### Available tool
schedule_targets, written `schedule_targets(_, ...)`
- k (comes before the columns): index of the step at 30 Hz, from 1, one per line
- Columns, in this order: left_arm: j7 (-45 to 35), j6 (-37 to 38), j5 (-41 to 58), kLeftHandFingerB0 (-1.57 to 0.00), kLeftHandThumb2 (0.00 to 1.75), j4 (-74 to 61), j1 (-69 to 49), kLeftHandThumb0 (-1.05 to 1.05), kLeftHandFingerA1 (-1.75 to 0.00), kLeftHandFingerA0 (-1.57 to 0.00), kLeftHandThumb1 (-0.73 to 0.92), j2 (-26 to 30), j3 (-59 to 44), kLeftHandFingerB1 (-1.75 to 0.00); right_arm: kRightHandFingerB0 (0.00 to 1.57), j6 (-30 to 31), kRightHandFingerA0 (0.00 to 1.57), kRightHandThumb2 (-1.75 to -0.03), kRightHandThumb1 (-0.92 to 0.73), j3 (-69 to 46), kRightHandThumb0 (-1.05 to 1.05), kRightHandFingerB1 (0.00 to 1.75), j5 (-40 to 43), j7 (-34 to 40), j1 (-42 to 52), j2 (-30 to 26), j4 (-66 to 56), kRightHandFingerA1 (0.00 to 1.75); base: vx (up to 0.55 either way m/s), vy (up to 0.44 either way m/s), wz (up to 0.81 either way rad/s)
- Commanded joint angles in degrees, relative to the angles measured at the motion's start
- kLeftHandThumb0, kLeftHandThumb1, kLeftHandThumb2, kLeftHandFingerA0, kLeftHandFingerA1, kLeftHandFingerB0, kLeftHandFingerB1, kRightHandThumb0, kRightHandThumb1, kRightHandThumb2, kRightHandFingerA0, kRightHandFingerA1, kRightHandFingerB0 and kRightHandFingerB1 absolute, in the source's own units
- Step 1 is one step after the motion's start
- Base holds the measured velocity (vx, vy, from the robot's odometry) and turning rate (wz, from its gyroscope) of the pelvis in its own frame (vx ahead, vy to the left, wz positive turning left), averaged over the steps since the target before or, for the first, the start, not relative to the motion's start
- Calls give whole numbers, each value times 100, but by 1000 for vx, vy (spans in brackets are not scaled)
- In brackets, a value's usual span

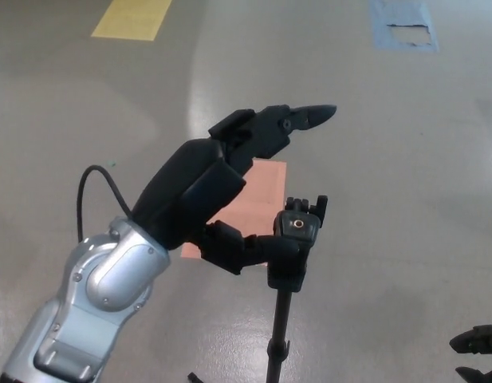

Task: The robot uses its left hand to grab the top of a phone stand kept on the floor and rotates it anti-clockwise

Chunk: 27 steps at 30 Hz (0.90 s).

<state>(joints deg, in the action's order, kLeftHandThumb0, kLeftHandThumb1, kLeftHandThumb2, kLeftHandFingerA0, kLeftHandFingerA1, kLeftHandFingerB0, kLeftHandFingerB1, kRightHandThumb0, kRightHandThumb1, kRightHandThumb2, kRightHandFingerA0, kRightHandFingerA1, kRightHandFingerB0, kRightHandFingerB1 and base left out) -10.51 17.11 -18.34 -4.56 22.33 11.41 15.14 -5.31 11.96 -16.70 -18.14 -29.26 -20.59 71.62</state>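
Observation:
The black phone stand (287, 279) rises from the floor at bottom centre, its clamp head (299, 227) facing up with a small orange-ringed hole. My left hand (222, 187) reaches in from the lower left, open, its two fingers (297, 120) stretched out above and behind the head. Its thumb (249, 249) lies against the left side of the stand's neck just below the head. Only the fingertips of my right hand (477, 351) show at the bottom right corner, too little to tell their state.
A salmon-coloured patch (257, 199) lies on the grey floor behind the stand. A yellow marking (134, 17) is at the top left and a blue marking (401, 24) at the top right. A black cable (98, 191) loops off my left forearm.

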Motion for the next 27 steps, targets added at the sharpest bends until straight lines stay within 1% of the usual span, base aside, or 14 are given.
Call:
schedule_targets(1, 191, 109, -178, -10, 67, 151, 85, -60, -38, -15, 40, -82, 14, -35, 21, -33, 35, -65, -83, 11, -39, 31, -56, -11, -46, -104, 32, 39, 0, 0, 0)
schedule_targets(2, 198, 88, -187, -10, 67, 168, 89, -60, -38, -15, 40, -105, 15, -35, 21, -39, 35, -65, -83, 2, -39, 31, -49, -17, -45, -107, 28, 39, 0, 0, 0)
schedule_targets(3, 186, 64, -185, 0, 84, 167, 90, -31, -48, 0, 25, -109, 16, -47, 22, -36, 34, -65, -82, 2, -39, 31, -53, -12, -47, -107, 28, 39, 0, 0, 0)
schedule_targets(10, 129, 28, -169, 0, 84, 116, 56, -31, -49, 0, 25, -129, 25, -48, 22, -56, 36, -65, -83, 4, -39, 31, -76, 5, -50, -108, 26, 40, 0, 0, 0)
schedule_targets(11, 115, 49, -149, 0, 84, 115, 40, -31, -49, 0, 25, -132, 32, -48, 21, -64, 32, -65, -83, -7, -38, 31, -66, -19, -48, -111, 23, 38, 0, 0, 0)
schedule_targets(15, 68, 58, -107, 0, 84, 89, 16, -32, -49, 0, 25, -127, 39, -48, 22, -47, 31, -65, -83, -24, -39, 31, -56, -38, -60, -104, 32, 38, 0, 0, 0)
schedule_targets(16, 25, 69, -39, -6, 69, 58, -3, -62, -39, -9, 40, -134, 43, -29, 21, -39, 31, -65, -83, -48, -38, 31, -34, -51, -62, -107, 33, 38, 0, 0, 0)
schedule_targets(17, 13, 72, -21, -6, 69, 50, -9, -62, -39, -9, 40, -136, 44, -29, 21, -37, 31, -65, -83, -56, -38, 31, -29, -55, -62, -108, 33, 38, 0, 0, 0)
schedule_targets(18, -39, 73, 28, -3, 68, 6, -25, -63, -39, -9, 41, -123, 50, -23, 21, -54, 30, -65, -83, -54, -38, 31, -32, -68, -64, -114, 22, 38, 0, 0, 0)
schedule_targets(19, -53, 72, 39, -3, 68, -6, -29, -63, -39, -9, 41, -119, 52, -23, 21, -59, 30, -65, -83, -53, -38, 31, -35, -72, -64, -115, 19, 38, 0, 0, 0)
schedule_targets(20, -90, 61, 53, -2, 73, -70, -46, -59, -40, -4, 38, -104, 61, -22, 21, -63, 31, -65, -82, -49, -39, 31, -42, -68, -64, -115, 15, 38, 0, 0, 0)
schedule_targets(21, -113, 52, 59, -2, 73, -114, -58, -59, -40, -4, 38, -94, 66, -22, 21, -65, 31, -65, -82, -46, -39, 31, -47, -65, -65, -115, 13, 38, 0, 0, 0)
schedule_targets(22, -162, 60, 38, 0, 74, -208, -82, -59, -33, -8, 37, -55, 92, -21, 22, -42, 35, -65, -83, -37, -39, 31, -61, -56, -72, -112, 9, 40, 0, 0, 0)
schedule_targets(27, -367, 40, 37, 0, 75, -492, -160, -64, -28, -8, 41, 49, 195, -16, 22, 8, 35, -65, -83, -48, -39, 31, -58, -62, -80, -111, 12, 40, 0, 0, 0)
